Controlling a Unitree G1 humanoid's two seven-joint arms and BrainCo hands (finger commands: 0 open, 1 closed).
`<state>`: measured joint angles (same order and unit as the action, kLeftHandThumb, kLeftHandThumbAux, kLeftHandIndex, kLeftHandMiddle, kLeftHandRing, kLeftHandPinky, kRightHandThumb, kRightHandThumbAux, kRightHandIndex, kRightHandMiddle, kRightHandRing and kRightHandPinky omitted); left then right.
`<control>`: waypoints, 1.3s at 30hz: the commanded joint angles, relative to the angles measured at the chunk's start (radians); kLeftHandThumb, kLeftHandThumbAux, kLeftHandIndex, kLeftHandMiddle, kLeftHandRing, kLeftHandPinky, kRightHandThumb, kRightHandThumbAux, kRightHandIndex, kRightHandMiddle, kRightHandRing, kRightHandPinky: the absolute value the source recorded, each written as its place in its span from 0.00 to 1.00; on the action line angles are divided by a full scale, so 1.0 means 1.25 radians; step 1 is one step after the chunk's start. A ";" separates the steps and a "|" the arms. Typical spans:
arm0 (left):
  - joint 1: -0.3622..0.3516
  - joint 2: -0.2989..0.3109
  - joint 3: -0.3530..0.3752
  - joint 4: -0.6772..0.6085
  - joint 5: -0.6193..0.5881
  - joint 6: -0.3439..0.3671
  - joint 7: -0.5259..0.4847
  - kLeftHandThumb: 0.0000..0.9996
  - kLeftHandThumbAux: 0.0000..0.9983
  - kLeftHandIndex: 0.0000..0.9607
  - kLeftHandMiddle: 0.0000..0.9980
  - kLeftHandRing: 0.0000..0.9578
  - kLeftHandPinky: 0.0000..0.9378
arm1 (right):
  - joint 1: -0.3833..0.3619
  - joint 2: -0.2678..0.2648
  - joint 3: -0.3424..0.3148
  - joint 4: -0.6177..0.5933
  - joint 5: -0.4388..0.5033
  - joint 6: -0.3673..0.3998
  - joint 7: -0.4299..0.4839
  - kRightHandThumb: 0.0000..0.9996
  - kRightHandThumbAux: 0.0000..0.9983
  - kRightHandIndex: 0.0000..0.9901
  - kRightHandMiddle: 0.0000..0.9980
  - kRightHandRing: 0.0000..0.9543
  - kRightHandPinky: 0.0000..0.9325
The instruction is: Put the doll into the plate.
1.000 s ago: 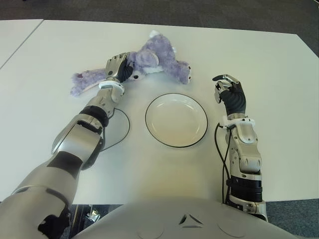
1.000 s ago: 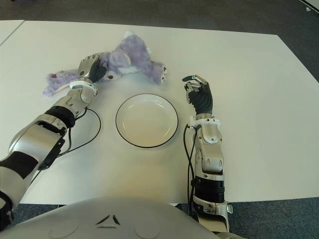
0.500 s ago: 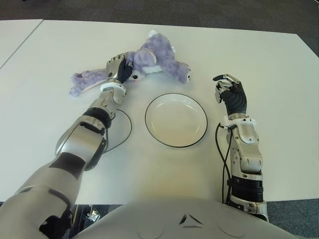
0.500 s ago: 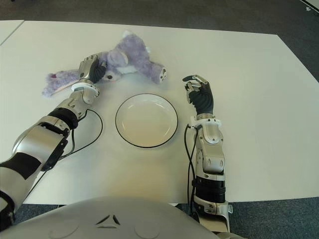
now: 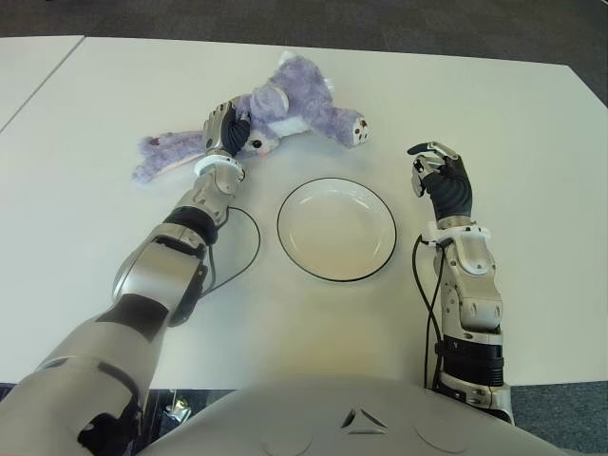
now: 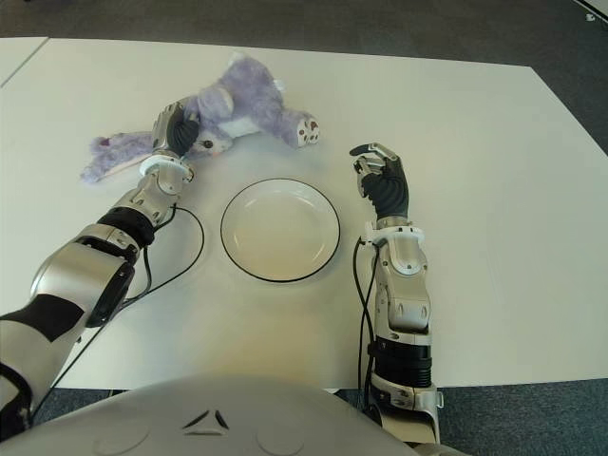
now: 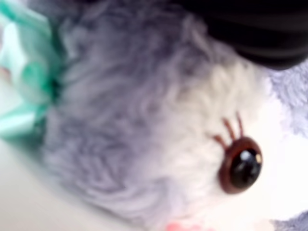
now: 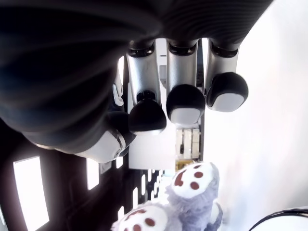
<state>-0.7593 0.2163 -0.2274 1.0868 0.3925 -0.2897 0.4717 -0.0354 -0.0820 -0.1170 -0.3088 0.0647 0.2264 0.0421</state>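
The purple plush doll (image 5: 290, 103) lies on the white table (image 5: 494, 104) beyond the plate, its long ear (image 5: 166, 158) trailing left and its feet to the right. My left hand (image 5: 228, 131) is shut on the doll's head; the left wrist view is filled by the doll's face (image 7: 144, 125) and one eye. The white plate (image 5: 336, 233) with a black rim sits empty at the table's middle, nearer me than the doll. My right hand (image 5: 439, 176) shows right of the plate, fingers (image 8: 185, 103) loosely bent and holding nothing.
A black cable (image 5: 249, 252) loops over the table between my left forearm and the plate. A second white table (image 5: 28, 57) adjoins at the far left. Dark carpet lies beyond the far edge.
The left hand has shifted slightly right with the doll's head. The doll's body and feet have swung toward the table's far side. The right hand has not moved.
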 commanded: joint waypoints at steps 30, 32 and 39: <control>0.087 0.059 0.020 -0.415 0.072 -0.028 -0.023 1.00 0.63 0.91 0.46 0.52 0.89 | -0.046 0.001 -0.024 0.091 -0.022 0.057 -0.081 0.72 0.71 0.45 0.88 0.92 0.95; 0.089 0.063 0.019 -0.426 0.071 -0.037 -0.028 1.00 0.63 0.90 0.46 0.52 0.89 | -0.048 0.002 -0.023 0.094 -0.026 0.055 -0.086 0.72 0.72 0.45 0.89 0.92 0.95; 0.087 0.086 0.015 -0.431 0.071 -0.124 -0.037 1.00 0.63 0.90 0.46 0.52 0.90 | -0.052 0.001 -0.024 0.113 -0.027 0.035 -0.092 0.72 0.72 0.45 0.90 0.93 0.96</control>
<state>-0.6556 0.3050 -0.2098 0.5509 0.4727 -0.3947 0.4428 -0.0937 -0.0818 -0.1404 -0.1891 0.0358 0.2840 -0.0671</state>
